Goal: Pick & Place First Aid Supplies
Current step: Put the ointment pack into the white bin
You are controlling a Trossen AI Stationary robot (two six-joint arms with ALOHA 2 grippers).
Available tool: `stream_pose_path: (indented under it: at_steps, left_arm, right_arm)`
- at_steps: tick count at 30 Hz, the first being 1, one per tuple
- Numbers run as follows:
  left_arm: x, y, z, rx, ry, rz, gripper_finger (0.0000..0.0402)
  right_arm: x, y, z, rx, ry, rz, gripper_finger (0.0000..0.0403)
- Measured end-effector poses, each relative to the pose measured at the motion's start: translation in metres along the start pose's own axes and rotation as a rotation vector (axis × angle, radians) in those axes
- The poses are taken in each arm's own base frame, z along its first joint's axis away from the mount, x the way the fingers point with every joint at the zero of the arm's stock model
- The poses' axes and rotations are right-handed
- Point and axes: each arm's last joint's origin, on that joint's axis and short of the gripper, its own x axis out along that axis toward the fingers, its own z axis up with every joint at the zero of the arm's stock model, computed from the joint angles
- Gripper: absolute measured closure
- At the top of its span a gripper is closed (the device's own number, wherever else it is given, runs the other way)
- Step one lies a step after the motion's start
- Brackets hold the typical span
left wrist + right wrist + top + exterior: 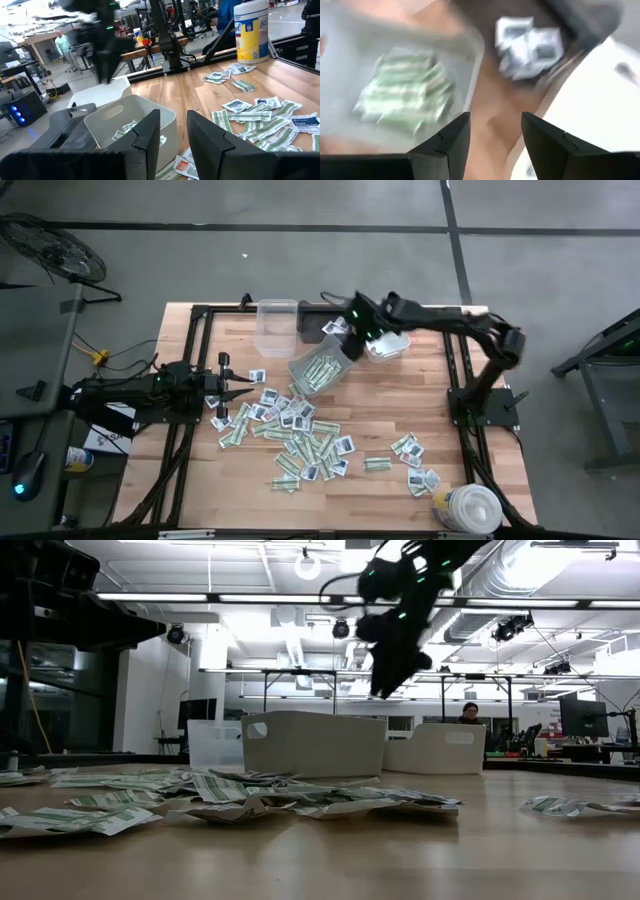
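Counter [200, 480] of pale wood is carrying everything, with dark frame rails running along its left, far and right sides. Bins are sitting together at the far middle: a clear one [277, 323], a grey one [318, 370] holding green-and-white strips, a dark one [335, 332] holding white squarish packets, and a white one [388, 345] beside it. A big round white tub [470, 508] is standing at the near right corner.

Packets [290, 430] are lying in a loose, overlapping spread across the middle of the counter, with a smaller cluster [415, 465] sitting apart toward the right.

The right end effector [495, 145] is hanging just over the bins, above the strip of bare wood between the grey and dark ones; its fingers are standing apart and holding nothing. The left end effector [172, 137] is waiting raised at the left edge of the spread, fingers partly apart and empty.

Risks, as a judgement: bin walls are crowding each other, so a descent here is likely clipping a rim or nudging a bin. Overlapping packets are inviting double picks, and thin ones are probably sliding away. Open room is lying toward the near edge and between the two packet groups.
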Motion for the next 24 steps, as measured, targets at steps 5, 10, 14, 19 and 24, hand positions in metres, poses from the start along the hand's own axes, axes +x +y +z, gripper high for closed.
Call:
stream_pose_path:
  at_steps: [5,10,14,19,24]
  left_arm:
    - [0.0,0.0,0.0,0.0,-0.001,0.0,0.0305]
    - [0.0,0.0,0.0,0.0,-0.001,0.001,0.0305]
    - [0.0,0.0,0.0,0.0,-0.001,0.0,0.0305]
    - [0.0,0.0,0.0,0.0,0.0,0.0,0.0305]
    - [0.0,0.0,0.0,0.0,0.0,0.0,0.0305]
  right_arm:
    - [-0.022,0.021,-0.062,0.018,-0.018,0.017,0.0242]
    - [-0.036,0.037,-0.113,0.061,0.007,0.06,0.0251]
    - [-0.038,0.048,-0.141,0.114,0.063,0.081,0.0253]
    - [-0.04,0.062,-0.164,0.183,0.175,0.099,0.0249]
    - [-0.048,0.077,-0.184,0.249,0.305,0.128,0.0242]
